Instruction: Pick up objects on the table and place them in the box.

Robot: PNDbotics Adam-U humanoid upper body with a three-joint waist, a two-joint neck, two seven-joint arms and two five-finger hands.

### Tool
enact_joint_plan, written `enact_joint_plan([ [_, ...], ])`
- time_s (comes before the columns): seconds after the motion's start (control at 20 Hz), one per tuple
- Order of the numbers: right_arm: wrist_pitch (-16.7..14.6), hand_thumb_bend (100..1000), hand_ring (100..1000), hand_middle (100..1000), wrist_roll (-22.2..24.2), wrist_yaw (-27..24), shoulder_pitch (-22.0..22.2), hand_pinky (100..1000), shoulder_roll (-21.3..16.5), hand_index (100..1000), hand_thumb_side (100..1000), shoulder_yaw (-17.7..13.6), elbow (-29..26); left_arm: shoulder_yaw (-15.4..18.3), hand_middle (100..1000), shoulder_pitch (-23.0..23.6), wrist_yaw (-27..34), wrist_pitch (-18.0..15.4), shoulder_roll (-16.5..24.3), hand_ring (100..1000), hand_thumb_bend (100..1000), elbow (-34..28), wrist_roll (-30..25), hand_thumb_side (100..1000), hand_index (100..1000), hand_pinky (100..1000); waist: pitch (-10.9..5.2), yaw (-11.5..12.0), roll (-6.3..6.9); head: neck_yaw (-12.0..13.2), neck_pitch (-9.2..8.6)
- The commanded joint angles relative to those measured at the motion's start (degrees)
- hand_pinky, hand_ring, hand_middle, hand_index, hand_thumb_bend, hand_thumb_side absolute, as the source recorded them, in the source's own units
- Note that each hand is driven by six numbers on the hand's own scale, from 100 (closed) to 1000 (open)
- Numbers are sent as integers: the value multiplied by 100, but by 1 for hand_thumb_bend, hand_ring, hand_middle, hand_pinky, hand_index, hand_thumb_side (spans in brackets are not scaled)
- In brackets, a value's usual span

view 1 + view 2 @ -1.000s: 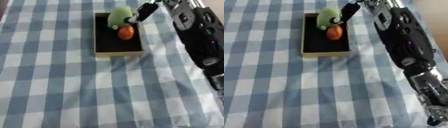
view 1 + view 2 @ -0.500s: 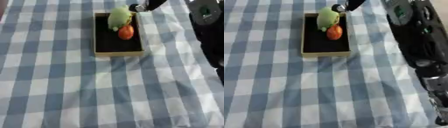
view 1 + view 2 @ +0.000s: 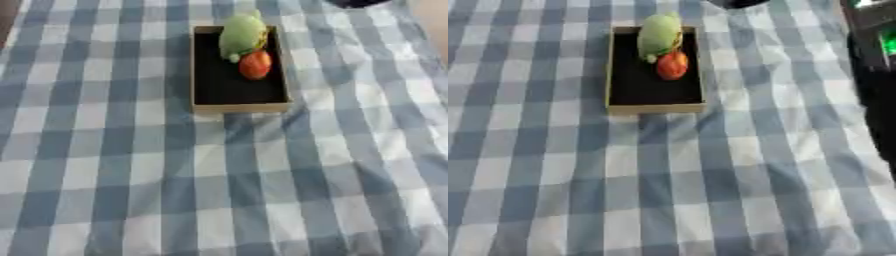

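No brand, label or writing can be read anywhere in either view.

A shallow rectangular box (image 3: 238, 107) with pale wooden walls and a black floor lies on the far middle of the table, its long side running near to far. Inside it, at the far end, sits a pale green rounded object (image 3: 241, 36), which reaches up to the box's far wall. Touching its near right side is a smaller orange-red round object (image 3: 255, 65), also in the box, close to the right wall. The near half of the box floor is bare black.

The table is covered by a cloth (image 3: 131, 175) in blue and white checks, with soft folds running near the box's near right corner.

In the right eye view, a black arm (image 3: 877, 85) of the robot runs down the right edge, with a small green patch on it near the top. A dark shape (image 3: 737, 3) shows at the far edge, just beyond the box and to its right; it is cut off by the frame, and I cannot tell whether it is the right hand or what its fingers are doing. The left hand shows in neither view.

At the far right corner a strip of tan surface (image 3: 433, 10) lies beyond the cloth.
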Motion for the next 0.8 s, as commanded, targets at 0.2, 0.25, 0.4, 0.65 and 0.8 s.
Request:
enact_joint_plan([
  [0.2,-515,100,742,679,-860,-828,682,512,-428,808,288,-602,-160,97,721,-12,-42,-10,182,818,115,-85,109,648,834,836,-79,-19,42,72,30],
  [0.25,-562,100,736,674,-995,-940,796,499,-423,813,307,-686,-160,102,721,-10,-48,-12,182,818,115,-85,122,649,834,836,-78,-23,47,79,30],
  [0.4,-717,100,723,661,-1332,-1280,1148,485,-396,800,329,-924,-160,116,721,6,-62,-18,180,818,114,-85,165,656,834,836,-76,-40,59,100,30],
  [0.65,-1034,100,705,642,-1554,-1724,1541,476,-387,783,345,-1161,-160,134,721,27,-82,-14,176,818,117,-85,217,649,834,836,-72,-73,65,122,30],
  [0.8,-1164,100,706,644,-1558,-1811,1680,479,-407,783,340,-1248,-160,142,721,36,-93,-16,181,818,119,-85,233,647,834,836,-77,-84,66,136,30],
])
